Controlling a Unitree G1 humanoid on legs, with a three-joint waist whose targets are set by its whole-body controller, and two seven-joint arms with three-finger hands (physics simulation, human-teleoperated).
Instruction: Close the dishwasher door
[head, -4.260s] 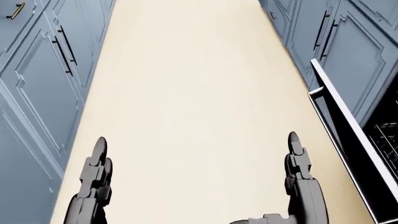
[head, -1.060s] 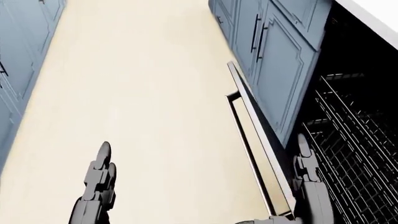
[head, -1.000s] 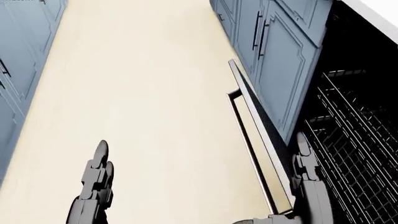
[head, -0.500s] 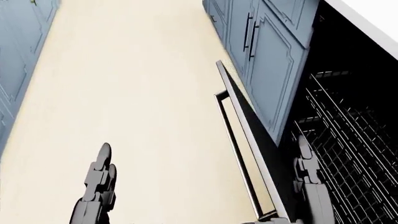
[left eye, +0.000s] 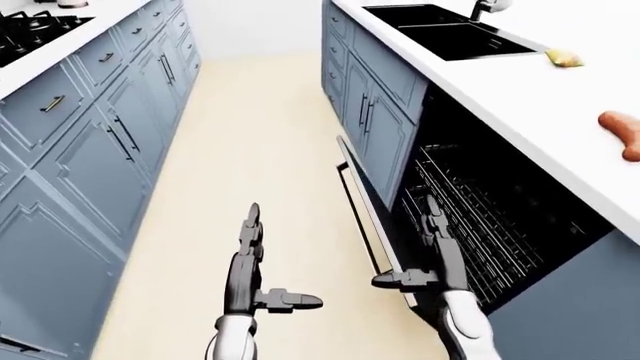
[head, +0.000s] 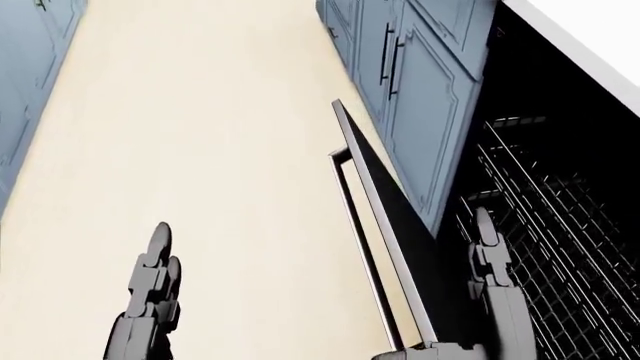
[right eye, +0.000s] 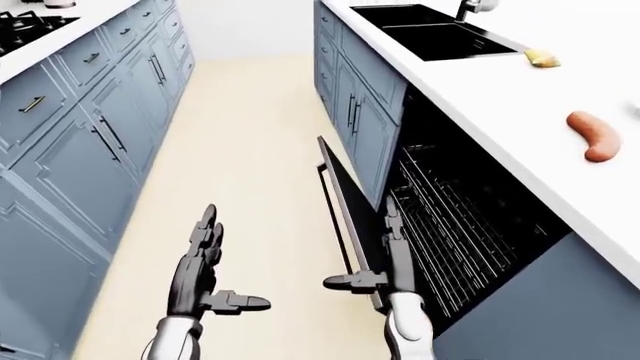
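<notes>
The dark, half-open dishwasher door (left eye: 362, 196) stands at centre right of the left-eye view. The right hand (left eye: 432, 225), fingers straight and holding nothing, should press flat against its outer face and push right; the left hand (left eye: 249, 238) is equally open.

The dishwasher door (left eye: 362, 196) hangs partly open, tilted out from the blue cabinet run at the centre right of the left-eye view. Its thin edge is pale; a dark bar handle (head: 358, 240) runs along its outer face. Behind it, under the white worktop (left eye: 520, 90), the black cavity shows wire racks (right eye: 450, 225).
</notes>
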